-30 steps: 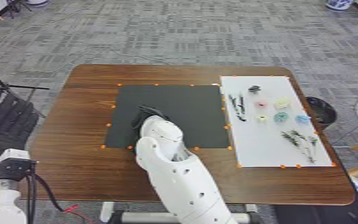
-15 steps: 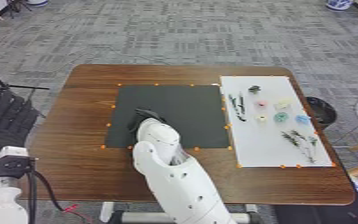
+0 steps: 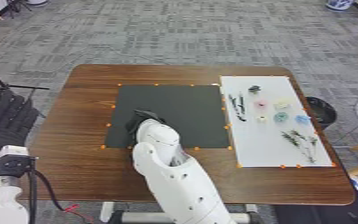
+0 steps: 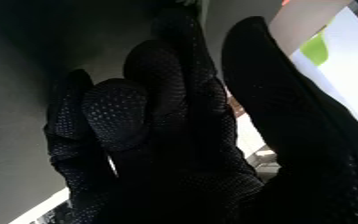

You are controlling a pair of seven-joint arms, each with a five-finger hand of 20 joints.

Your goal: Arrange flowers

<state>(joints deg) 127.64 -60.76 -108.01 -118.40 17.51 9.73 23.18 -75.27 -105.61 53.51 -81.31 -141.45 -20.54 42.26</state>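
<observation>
"Where are the flowers (image 3: 281,116)?"

"On the white board (image 3: 257,156), right of the black mat (image 3: 182,99). Leafy sprigs (image 3: 295,140) lie there too."

"And the right robot hand (image 3: 143,119)?"

"Over the black mat. Its fingers bend a bit, with the thumb (image 4: 262,75) apart. I can't tell if it holds anything."

"The left robot hand (image 3: 1,134)?"

"Left of the mat, open and empty."

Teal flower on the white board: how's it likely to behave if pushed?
The teal flower looks small against the white board, so probably light. Its compact, roundish outline suggests it may slide or roll a little rather than tip.
</observation>
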